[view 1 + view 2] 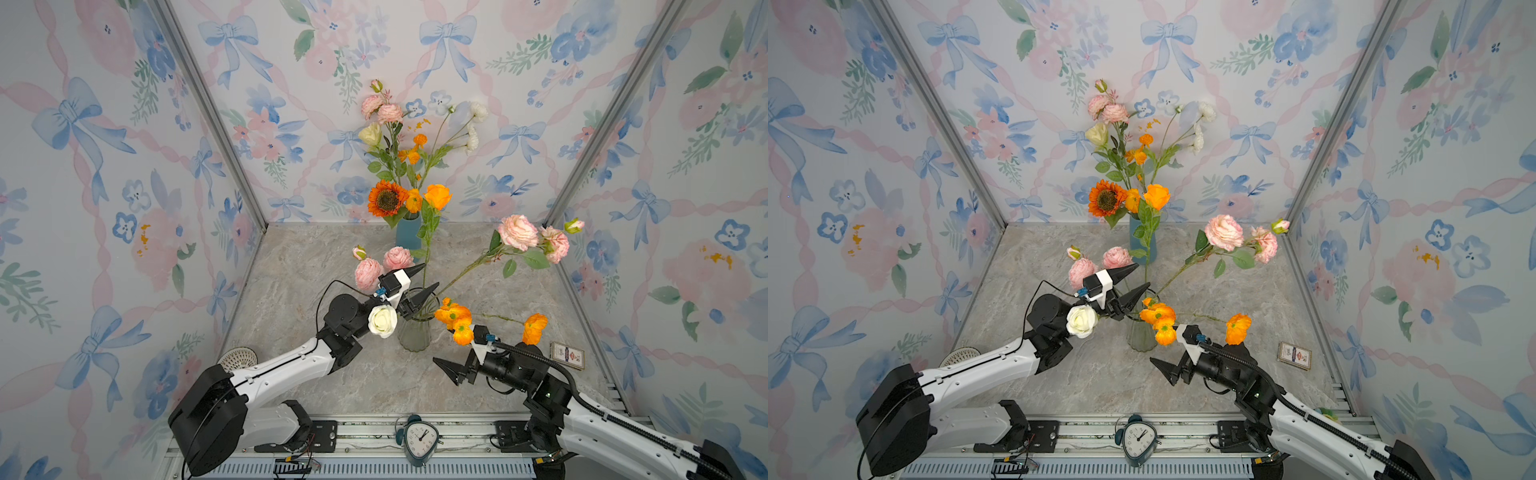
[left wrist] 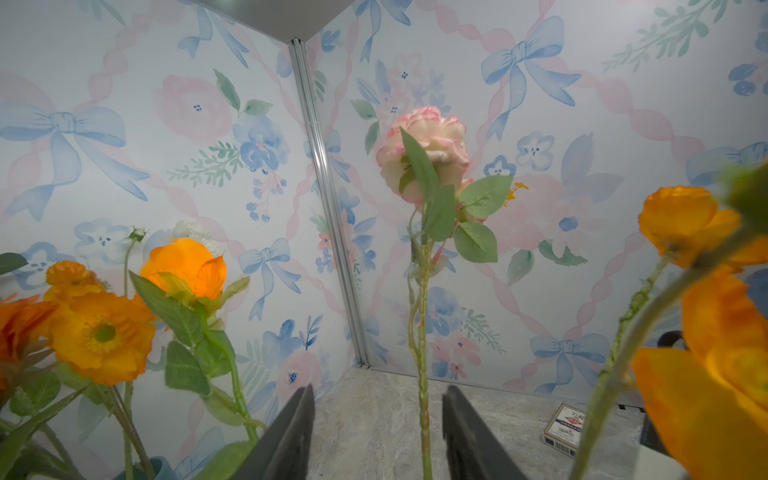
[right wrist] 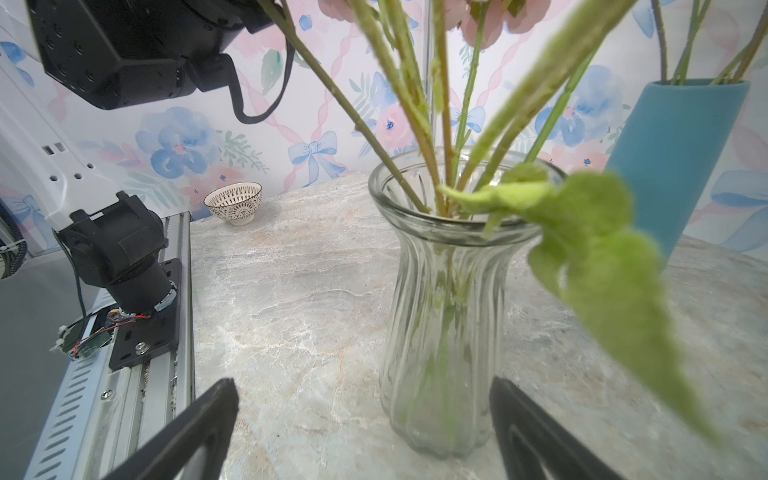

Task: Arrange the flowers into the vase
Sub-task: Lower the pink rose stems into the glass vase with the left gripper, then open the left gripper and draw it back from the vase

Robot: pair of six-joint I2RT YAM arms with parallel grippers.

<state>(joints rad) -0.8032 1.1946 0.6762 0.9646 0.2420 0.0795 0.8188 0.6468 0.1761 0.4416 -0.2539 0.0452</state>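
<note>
A clear ribbed glass vase (image 1: pixel 414 332) (image 3: pixel 449 291) stands mid-table and holds several flowers: pink peonies (image 1: pixel 368 272), a white rose (image 1: pixel 382 321), orange poppies (image 1: pixel 455 318) and a long-stemmed pink peony (image 1: pixel 517 232) leaning right. My left gripper (image 1: pixel 428 277) (image 2: pixel 378 390) hovers over the vase mouth, open. The pink peony's stem (image 2: pixel 423 395) runs between its fingers, touching neither. My right gripper (image 1: pixel 446 370) (image 3: pixel 362 386) is low at the vase's front right, open and empty, a little short of the vase's base.
A blue vase (image 1: pixel 407 235) at the back wall holds a sunflower (image 1: pixel 387 198) and more flowers. A patterned bowl (image 1: pixel 237 358) sits front left, a card box (image 1: pixel 567 355) front right, and a small clock (image 1: pixel 419 440) on the front rail.
</note>
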